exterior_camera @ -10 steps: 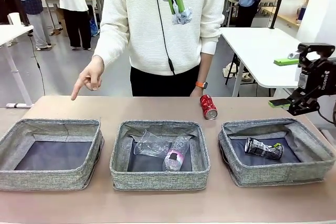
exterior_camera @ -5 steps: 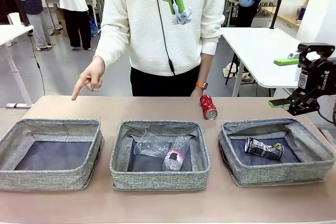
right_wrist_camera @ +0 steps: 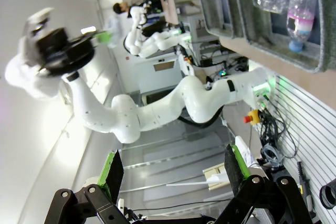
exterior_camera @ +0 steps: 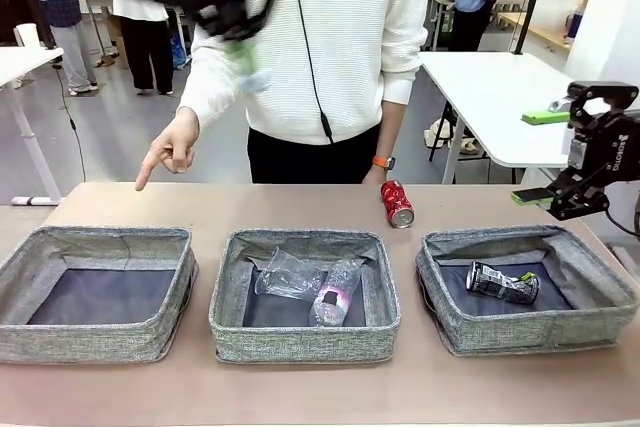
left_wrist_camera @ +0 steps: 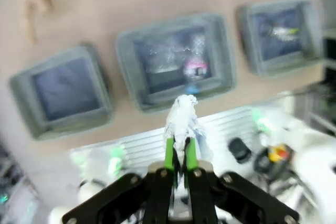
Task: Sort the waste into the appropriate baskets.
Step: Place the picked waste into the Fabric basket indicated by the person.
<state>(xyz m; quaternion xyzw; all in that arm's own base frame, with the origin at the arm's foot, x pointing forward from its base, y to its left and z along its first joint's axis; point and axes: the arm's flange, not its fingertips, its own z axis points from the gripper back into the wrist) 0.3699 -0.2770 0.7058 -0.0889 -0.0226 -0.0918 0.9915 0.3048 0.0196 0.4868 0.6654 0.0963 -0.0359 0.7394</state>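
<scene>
High above the table, my left gripper [exterior_camera: 240,47] shows blurred in front of the person, shut on the crumpled white paper ball [exterior_camera: 256,77]. In the left wrist view the ball [left_wrist_camera: 181,121] sits between the green fingers [left_wrist_camera: 169,156], above the front of the middle basket [left_wrist_camera: 131,80]. The middle basket [exterior_camera: 300,342] holds the clear cup [exterior_camera: 288,274] and the plastic bottle [exterior_camera: 338,292]. The crushed can [exterior_camera: 502,283] lies in the right basket [exterior_camera: 540,332]. The left basket [exterior_camera: 90,342] has nothing in it. A red can [exterior_camera: 397,203] lies on the table behind. My right gripper [exterior_camera: 538,157] hangs open at the far right.
The person stands at the far side, with one hand [exterior_camera: 170,152] pointing down behind the left basket. A white table [exterior_camera: 500,97] stands at the back right. In the right wrist view, my open right gripper [right_wrist_camera: 173,171] faces the left arm [right_wrist_camera: 157,108].
My left gripper has swung quickly to the left with the paper ball in it. The right arm and the person's hand have stayed put.
</scene>
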